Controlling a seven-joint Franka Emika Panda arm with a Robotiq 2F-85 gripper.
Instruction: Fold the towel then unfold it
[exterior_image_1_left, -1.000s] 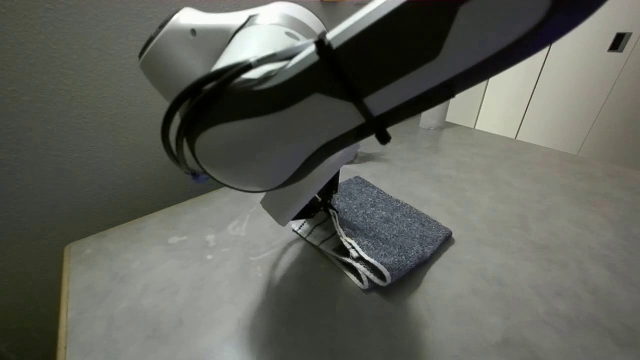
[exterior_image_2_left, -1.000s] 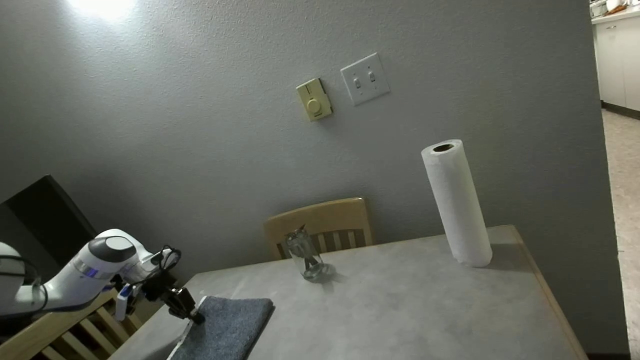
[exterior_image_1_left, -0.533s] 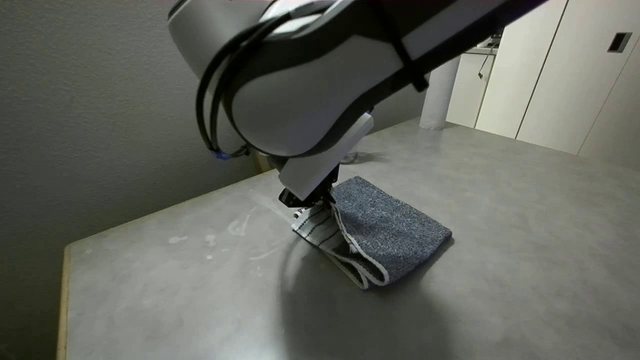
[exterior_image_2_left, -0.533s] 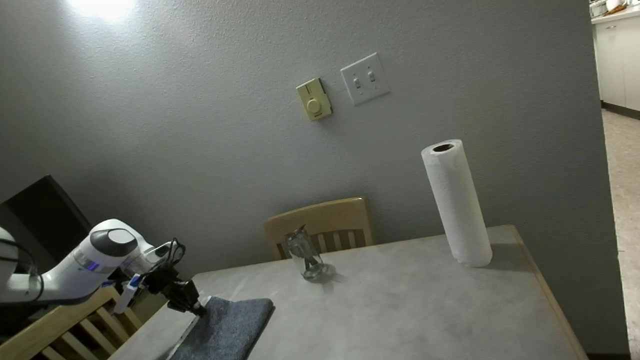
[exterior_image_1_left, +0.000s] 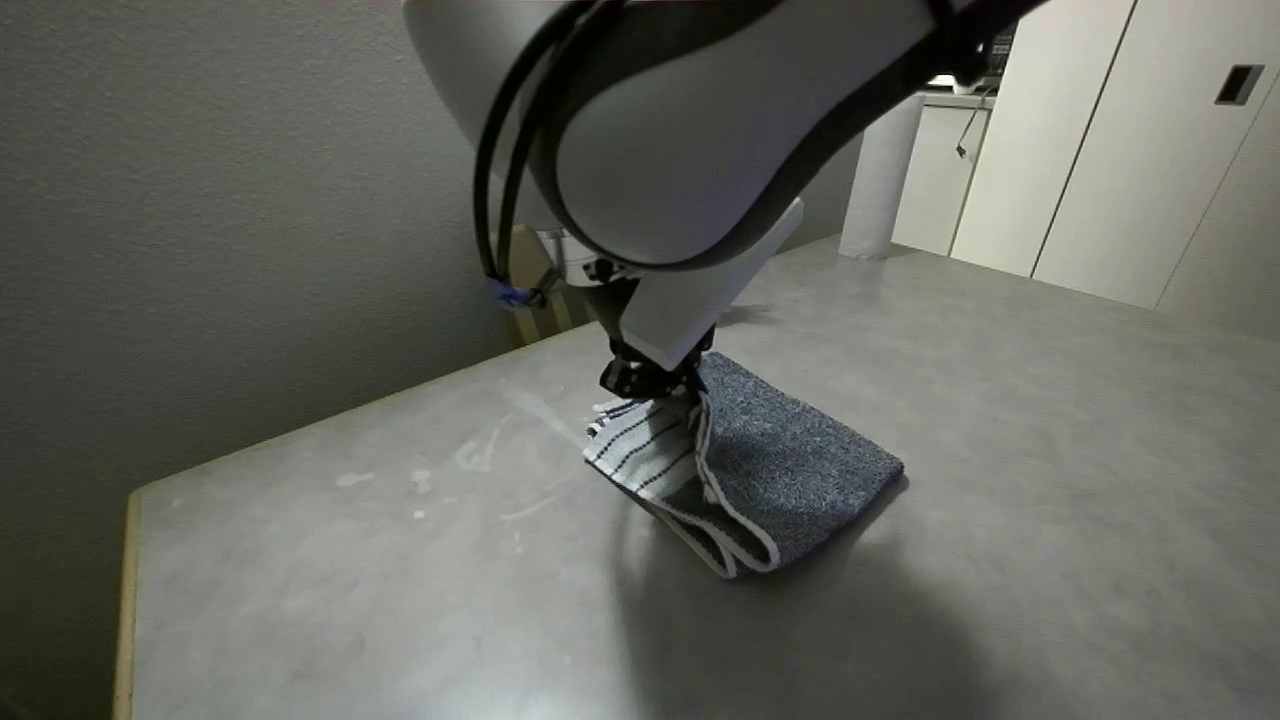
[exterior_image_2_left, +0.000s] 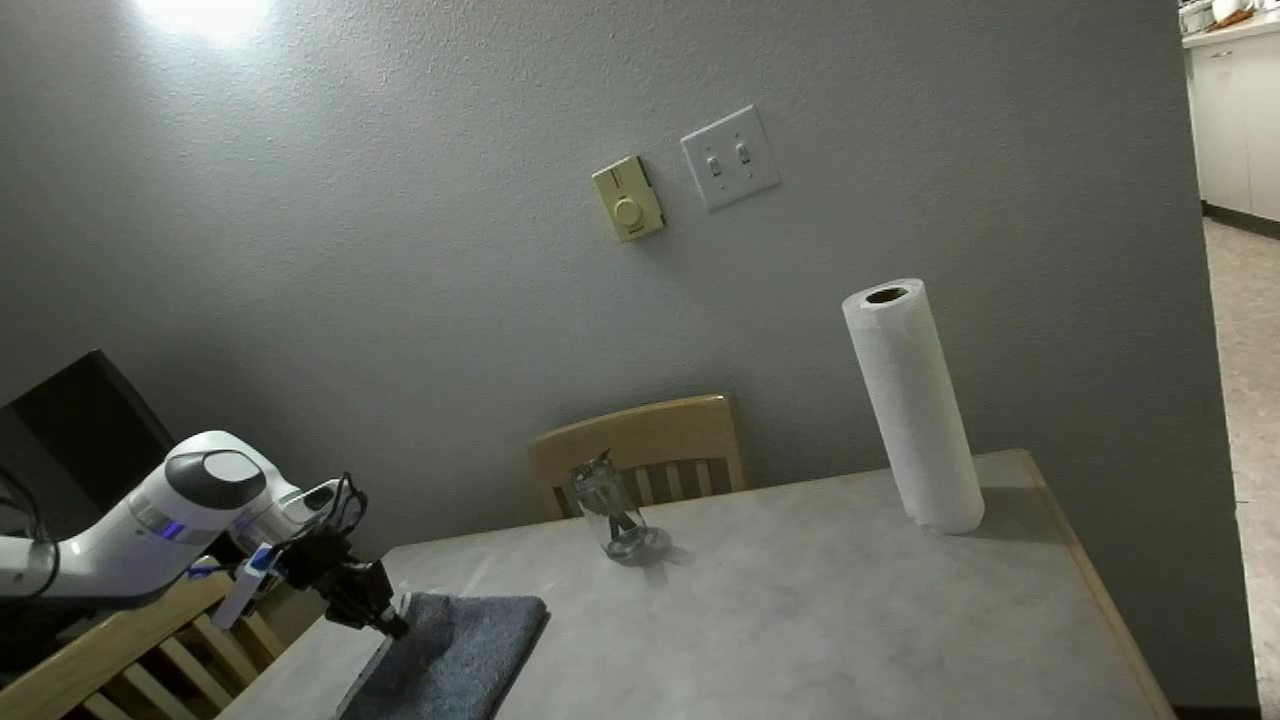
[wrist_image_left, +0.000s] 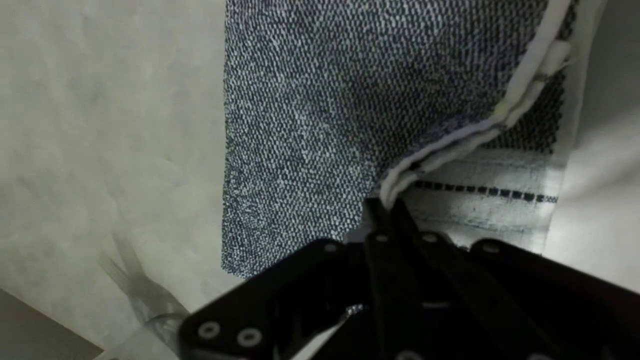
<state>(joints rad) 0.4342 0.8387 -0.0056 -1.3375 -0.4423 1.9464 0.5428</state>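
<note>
The grey-blue towel (exterior_image_1_left: 790, 460) lies folded on the table in an exterior view, its white band with dark stripes (exterior_image_1_left: 640, 450) showing beneath a lifted upper edge. My gripper (exterior_image_1_left: 695, 388) is at that edge, tilted down over the towel's near-wall side. In the wrist view the jaws of the gripper (wrist_image_left: 387, 205) are pinched together on the white hem of the towel (wrist_image_left: 300, 125), which rises into the fingertips. The lower layer stays flat on the table. Seen from another side, the gripper (exterior_image_2_left: 398, 628) touches the far-left edge of the towel (exterior_image_2_left: 470, 640).
A clear glass (exterior_image_2_left: 620, 520) stands on the table beyond the towel, also visible as a glass (wrist_image_left: 155, 310) in the wrist view. A white paper roll (exterior_image_2_left: 915, 410) stands upright farther off. Chairs (exterior_image_2_left: 640, 440) sit by the table's edge, and a grey wall (exterior_image_1_left: 250, 250) runs alongside.
The gripper has shifted across the towel, drawing the pinched hem with it, so more of the striped band is uncovered. The arm has swung the same way. The towel's base has stayed put.
</note>
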